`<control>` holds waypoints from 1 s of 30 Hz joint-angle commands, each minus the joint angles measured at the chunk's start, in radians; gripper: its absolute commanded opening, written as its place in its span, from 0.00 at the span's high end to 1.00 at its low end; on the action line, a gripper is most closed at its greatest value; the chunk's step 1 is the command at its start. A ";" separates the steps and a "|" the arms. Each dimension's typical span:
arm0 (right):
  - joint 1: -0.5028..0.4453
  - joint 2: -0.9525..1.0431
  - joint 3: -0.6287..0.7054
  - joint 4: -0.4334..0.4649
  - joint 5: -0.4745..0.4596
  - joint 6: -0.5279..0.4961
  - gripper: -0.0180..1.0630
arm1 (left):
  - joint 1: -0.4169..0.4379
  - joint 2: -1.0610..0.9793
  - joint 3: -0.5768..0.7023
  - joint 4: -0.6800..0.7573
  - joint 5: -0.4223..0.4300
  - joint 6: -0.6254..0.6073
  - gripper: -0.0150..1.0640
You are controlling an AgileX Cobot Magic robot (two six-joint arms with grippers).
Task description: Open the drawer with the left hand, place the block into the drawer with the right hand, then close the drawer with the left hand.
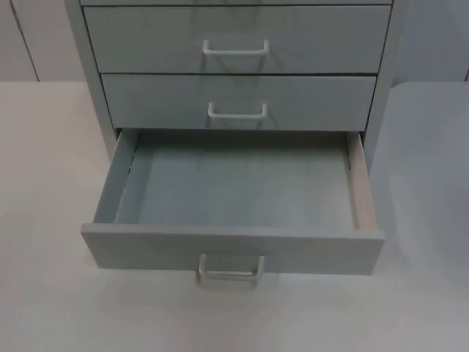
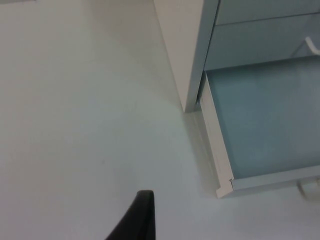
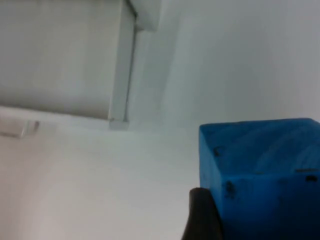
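The grey cabinet's bottom drawer (image 1: 234, 249) stands pulled out, its floor (image 1: 238, 183) bare, with a white handle (image 1: 231, 270) on its front. My left gripper (image 2: 142, 220) hangs over the white table to the left of the cabinet, apart from the open drawer (image 2: 265, 125). My right gripper (image 3: 255, 225) is shut on a blue block (image 3: 260, 165), held above the table to the right of the drawer's front corner (image 3: 117, 117). The block hides the far fingertip.
Two shut drawers (image 1: 238, 103) with white handles sit above the open one. The cabinet's side wall (image 2: 185, 50) rises beside the left arm. White table (image 1: 51, 183) spreads on both sides and in front of the drawer.
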 commanded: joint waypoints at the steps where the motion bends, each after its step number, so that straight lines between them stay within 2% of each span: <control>1: 0.099 0.040 0.001 -0.063 -0.018 0.091 0.98 | -0.006 -0.004 0.003 -0.013 -0.015 0.001 0.02; 3: 0.204 0.100 0.001 -0.113 -0.025 0.159 0.98 | -0.006 -0.004 0.003 -0.013 -0.004 0.001 0.02; 4: 0.204 0.100 0.001 -0.113 -0.025 0.159 0.98 | -0.006 -0.004 0.003 -0.013 -0.004 0.001 0.02; 8: 0.388 0.239 -0.001 -0.171 -0.072 0.274 0.98 | -0.006 -0.004 0.003 -0.013 0.004 0.001 0.02; 9: 0.388 0.239 -0.001 -0.171 -0.072 0.274 0.98 | -0.006 -0.004 0.003 -0.013 0.004 0.001 0.02; 14: 0.545 0.392 -0.066 -0.172 -0.094 0.326 0.98 | -0.006 -0.004 0.003 -0.013 0.004 0.001 0.02; 24: 0.703 0.594 -0.272 -0.172 -0.106 0.338 0.98 | -0.006 -0.004 0.003 -0.013 0.004 0.001 0.02; 28: 0.729 0.662 -0.344 -0.172 -0.131 0.338 0.98 | -0.006 -0.004 0.003 -0.011 0.006 0.001 0.02; 30: 0.729 0.713 -0.389 -0.177 -0.154 0.375 0.98 | -0.006 -0.004 0.003 -0.009 0.006 0.001 0.02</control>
